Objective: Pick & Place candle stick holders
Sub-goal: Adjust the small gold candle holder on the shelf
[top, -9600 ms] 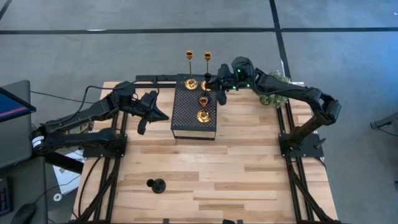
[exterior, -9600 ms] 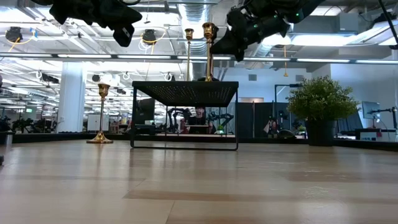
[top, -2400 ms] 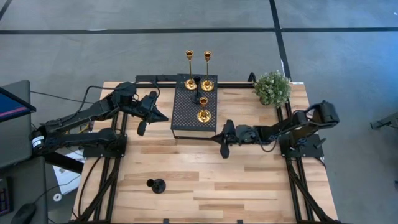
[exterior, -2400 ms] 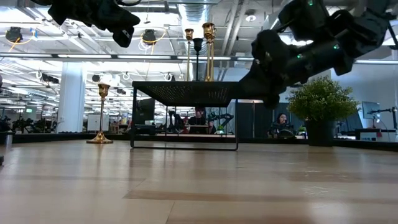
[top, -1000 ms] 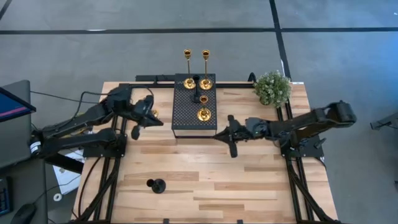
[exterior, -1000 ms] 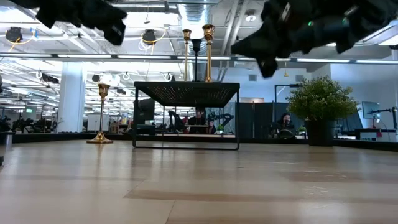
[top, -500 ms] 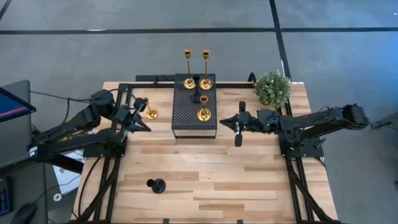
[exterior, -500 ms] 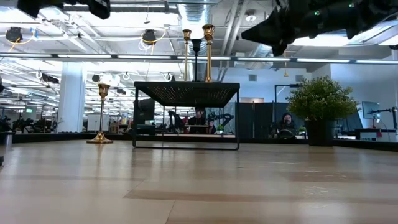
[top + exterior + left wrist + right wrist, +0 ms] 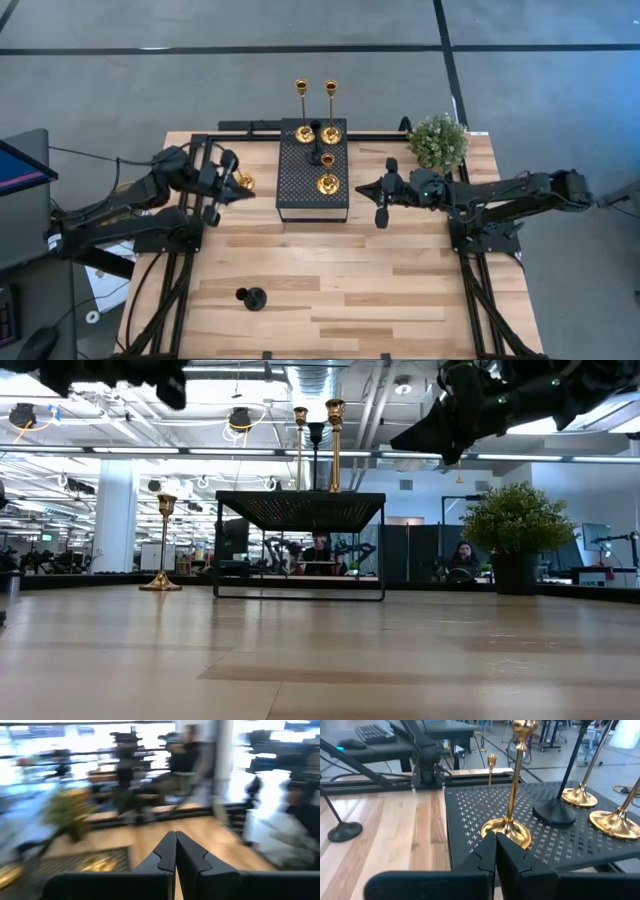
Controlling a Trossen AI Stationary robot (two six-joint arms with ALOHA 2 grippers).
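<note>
Four candlestick holders stand on the black perforated rectangular platform (image 9: 312, 195): two tall shiny gold holders (image 9: 303, 133) (image 9: 331, 134) at its far edge, a short matte black holder (image 9: 316, 131) between them, and a shorter shiny gold holder (image 9: 327, 184) nearer the front. Two remain on the light wooden table (image 9: 330, 290): a gold holder (image 9: 243, 182) just left of the platform and a matte black holder (image 9: 252, 297) well apart, near the front edge. The step in hand appears to be an approach to the next pick. The left gripper (image 9: 222, 185) hovers raised just beside the off-platform gold holder, fingers (image 9: 165, 854) pressed together and empty; the next move would call for parting them, descending, and enclosing the thin stem. The right gripper (image 9: 381, 192) hangs above the table just right of the platform, fingers (image 9: 487, 851) likewise closed on nothing, pointing at the base of the front gold holder without touching it. A small bushy green plant (image 9: 437, 142) stands at the far right corner.
</note>
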